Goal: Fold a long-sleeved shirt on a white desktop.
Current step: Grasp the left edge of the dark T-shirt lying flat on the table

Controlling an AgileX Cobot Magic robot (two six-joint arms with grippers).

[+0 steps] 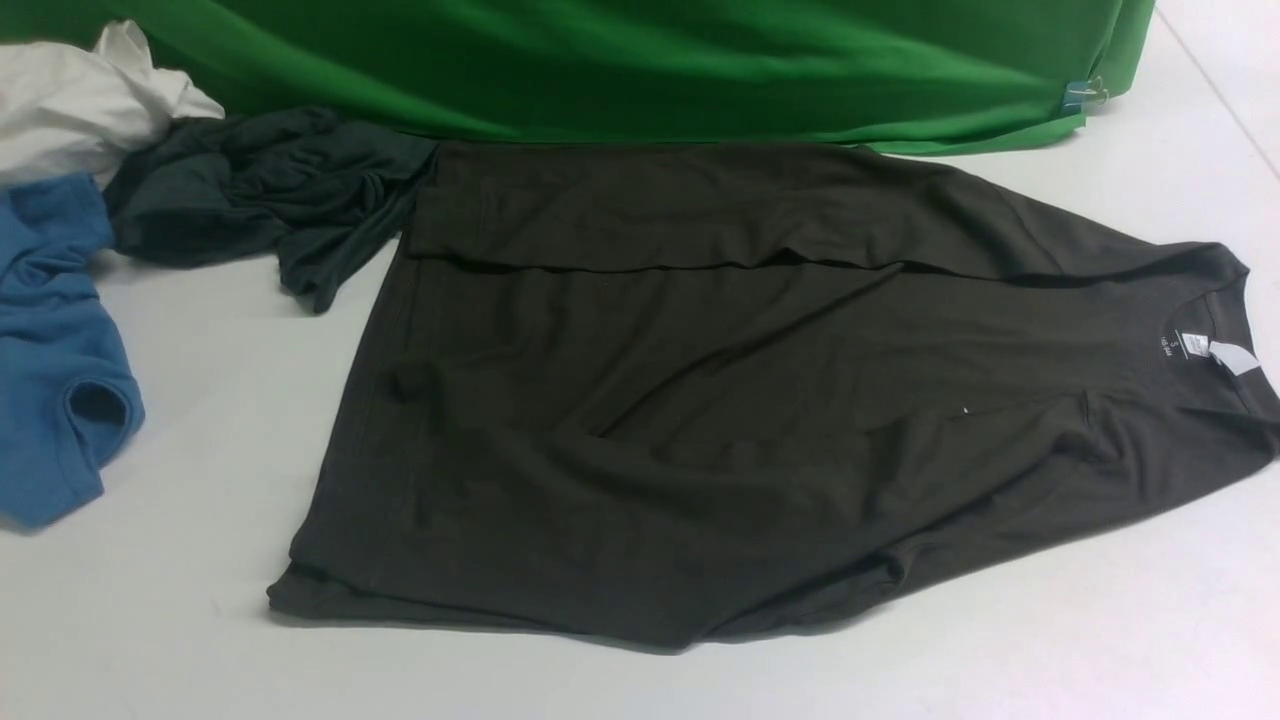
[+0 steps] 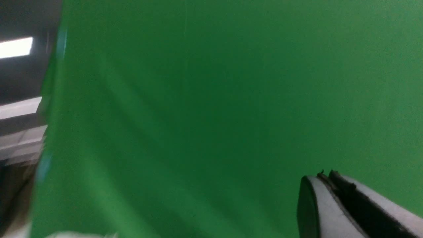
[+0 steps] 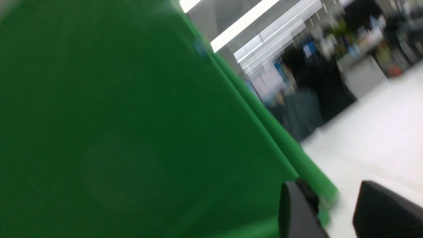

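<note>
The long-sleeved shirt, dark olive-brown, lies flat on the white desktop with its round neck and small white tag at the right and its hem at the left. Its far side is folded inward along a straight edge, and the near sleeve lies folded over the body. Neither arm appears in the front view. In the left wrist view my left gripper is shut on nothing and faces the green backdrop. My right gripper is open and empty in its blurred wrist view, above the desktop beside the backdrop.
At the far left lies a pile of clothes: a blackish-teal garment, a bright blue shirt and a white cloth. The green backdrop hangs along the table's far edge. People and shelves show blurred beyond it in the right wrist view.
</note>
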